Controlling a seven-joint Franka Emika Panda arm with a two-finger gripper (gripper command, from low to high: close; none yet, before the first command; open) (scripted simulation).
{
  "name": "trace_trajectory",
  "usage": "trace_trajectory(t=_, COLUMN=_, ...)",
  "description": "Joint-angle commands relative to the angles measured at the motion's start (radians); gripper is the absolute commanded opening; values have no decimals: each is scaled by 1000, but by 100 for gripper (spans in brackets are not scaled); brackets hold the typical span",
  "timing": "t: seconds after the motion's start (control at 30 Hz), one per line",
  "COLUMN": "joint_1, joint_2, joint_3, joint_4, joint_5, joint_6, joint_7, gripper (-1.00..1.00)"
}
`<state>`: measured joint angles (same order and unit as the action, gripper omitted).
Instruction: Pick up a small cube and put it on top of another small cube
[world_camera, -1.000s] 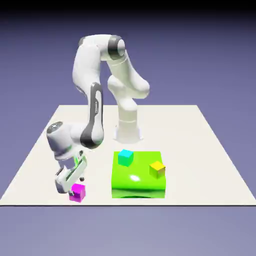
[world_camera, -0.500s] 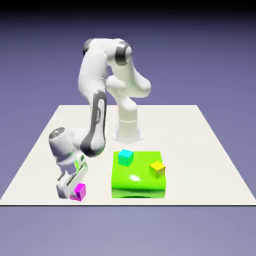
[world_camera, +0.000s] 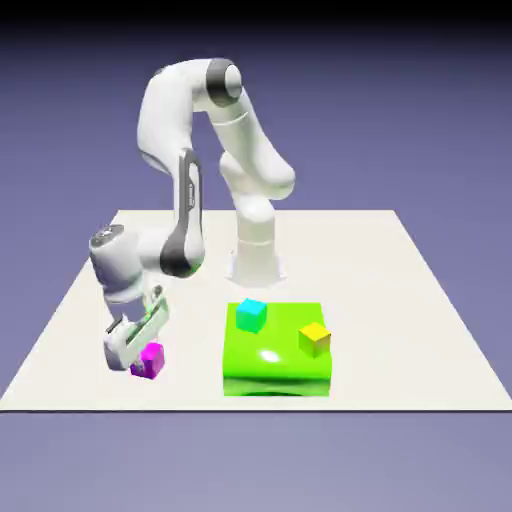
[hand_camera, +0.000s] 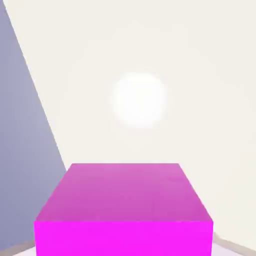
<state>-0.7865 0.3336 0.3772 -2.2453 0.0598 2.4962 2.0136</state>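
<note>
The small cube, glossy magenta, hangs a little above the table near its front corner at the exterior view's left. My gripper is shut on it, with the hand tilted over it. In the hand view the small cube fills the lower middle and hides most of both fingertips. Pale table shows beyond it. A cyan cube and a yellow cube stand apart from each other on a green block, to the right of my gripper in the exterior view.
The green block is a low, wide, glossy slab in the middle of the white table. The arm's base column rises behind it. The table's front edge runs close below the held cube.
My gripper has shut on the magenta cube and lifted it off the table. The hand has moved up and slightly toward the exterior view's left.
</note>
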Motion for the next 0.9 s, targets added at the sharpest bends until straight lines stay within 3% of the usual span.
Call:
trace_trajectory(t=0.0, joint_1=30, joint_2=-36, joint_3=-11, joint_4=-19, joint_5=8, joint_6=-23, joint_7=-38, gripper=-100)
trace_trajectory(t=0.53, joint_1=499, joint_2=-607, joint_3=-183, joint_4=-311, joint_5=149, joint_6=-368, joint_7=-650, gripper=-100)
trace_trajectory(t=0.73, joint_1=512, joint_2=-483, joint_3=-165, joint_4=-397, joint_5=166, joint_6=-156, joint_7=-657, gripper=-100)
trace_trajectory(t=0.77, joint_1=512, joint_2=-483, joint_3=-165, joint_4=-397, joint_5=166, joint_6=-156, joint_7=-657, gripper=100)
trace_trajectory(t=0.87, joint_1=507, joint_2=-534, joint_3=-172, joint_4=-362, joint_5=159, joint_6=-243, joint_7=-654, gripper=100)
